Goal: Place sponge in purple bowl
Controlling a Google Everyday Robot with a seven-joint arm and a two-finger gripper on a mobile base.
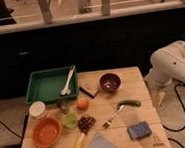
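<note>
The sponge (pixel 139 130), a small blue-grey block, lies flat near the table's front right corner. The purple bowl (pixel 110 82), dark and glossy inside, stands empty at the back of the table, right of centre. My white arm reaches in from the right, off the table's right edge. Its gripper (pixel 159 98) hangs down beside that edge, open and holding nothing. It is well right of the bowl and behind and right of the sponge.
A green tray (pixel 42 87) with a white utensil (pixel 67 81) sits back left. A brown block (pixel 90 90), orange fruit (pixel 83 104), green cup (pixel 69 121), orange bowl (pixel 45 133), fork (pixel 112 118), green vegetable (pixel 129 103), banana (pixel 78 146) and light-blue cloth (pixel 100 146) fill the wooden table (pixel 138 91).
</note>
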